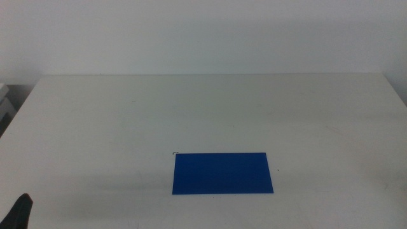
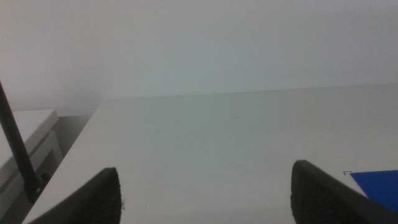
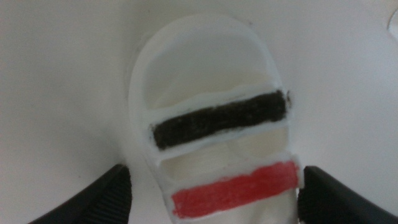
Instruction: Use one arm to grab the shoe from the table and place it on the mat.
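Observation:
The dark-blue mat (image 1: 222, 172) lies flat on the off-white table (image 1: 191, 108), near the front middle; its corner also shows in the left wrist view (image 2: 380, 185). The white shoe (image 3: 217, 118), with a black and a red strap, shows only in the right wrist view and is out of the middle view. My right gripper (image 3: 214, 190) is open, one jaw on either side of the shoe and close to its sides. My left gripper (image 2: 205, 186) is open and empty, waiting well above the table at the front left (image 1: 22, 211).
The table's far edge meets a plain pale wall. A white box-like object (image 2: 25, 143) stands off the table's left edge, with a black cable (image 2: 15, 149) in front of it.

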Robot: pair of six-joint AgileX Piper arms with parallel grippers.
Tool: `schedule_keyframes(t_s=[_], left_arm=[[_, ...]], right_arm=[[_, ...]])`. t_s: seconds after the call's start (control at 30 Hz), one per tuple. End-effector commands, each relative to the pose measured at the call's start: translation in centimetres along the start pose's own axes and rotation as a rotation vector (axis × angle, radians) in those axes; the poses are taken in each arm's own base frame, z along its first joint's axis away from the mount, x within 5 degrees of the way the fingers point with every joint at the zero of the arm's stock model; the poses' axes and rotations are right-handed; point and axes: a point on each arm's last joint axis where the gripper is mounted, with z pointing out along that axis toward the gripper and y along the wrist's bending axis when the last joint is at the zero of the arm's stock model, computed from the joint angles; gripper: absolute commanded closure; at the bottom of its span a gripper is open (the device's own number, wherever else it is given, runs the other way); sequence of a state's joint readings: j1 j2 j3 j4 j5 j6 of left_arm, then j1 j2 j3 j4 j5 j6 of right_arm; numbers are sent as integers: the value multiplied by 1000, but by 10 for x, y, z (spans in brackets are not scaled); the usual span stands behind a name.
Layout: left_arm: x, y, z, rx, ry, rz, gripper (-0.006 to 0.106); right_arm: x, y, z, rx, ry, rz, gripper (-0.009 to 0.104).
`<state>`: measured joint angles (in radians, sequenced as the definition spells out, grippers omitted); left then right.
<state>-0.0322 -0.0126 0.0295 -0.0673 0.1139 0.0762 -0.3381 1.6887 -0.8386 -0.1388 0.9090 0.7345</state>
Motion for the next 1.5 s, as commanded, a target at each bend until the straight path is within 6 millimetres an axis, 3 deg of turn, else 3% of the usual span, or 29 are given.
schedule_keyframes(t_s=[0.0, 0.23, 0.3, 0.33, 0.57, 0.77, 0.93, 1.13, 1.3, 1.47], left_arm=[[-6, 0, -1, -1, -88, -14, 7], [-6, 0, -1, -1, -88, -14, 7], [-6, 0, -1, -1, -88, -14, 7], [-6, 0, -1, -1, -88, -14, 7], [-6, 0, -1, -1, -88, -14, 7], [-6, 0, -1, -1, -88, -14, 7], [-6, 0, -1, -1, -88, -14, 7], [-6, 0, -1, -1, -88, -14, 7], [-6, 0, -1, -1, -88, -14, 7], [-6, 0, -1, -1, -88, -14, 7]], right_arm=[[-4, 0, -9, -33, -29, 19, 21], [-7, 3, -28, -51, -5, 19, 82], [-7, 2, -35, -48, -1, 22, 97], [-7, 2, -39, -48, 4, 28, 99], [3, 12, -69, -93, -26, 38, 99], [24, 41, -96, -128, -63, 58, 99], [52, 80, -122, -199, -94, 16, 99], [95, 141, -135, -191, -63, -20, 99], [147, 198, -150, -240, -76, -135, 99], [191, 239, -156, -310, -34, -161, 99]])
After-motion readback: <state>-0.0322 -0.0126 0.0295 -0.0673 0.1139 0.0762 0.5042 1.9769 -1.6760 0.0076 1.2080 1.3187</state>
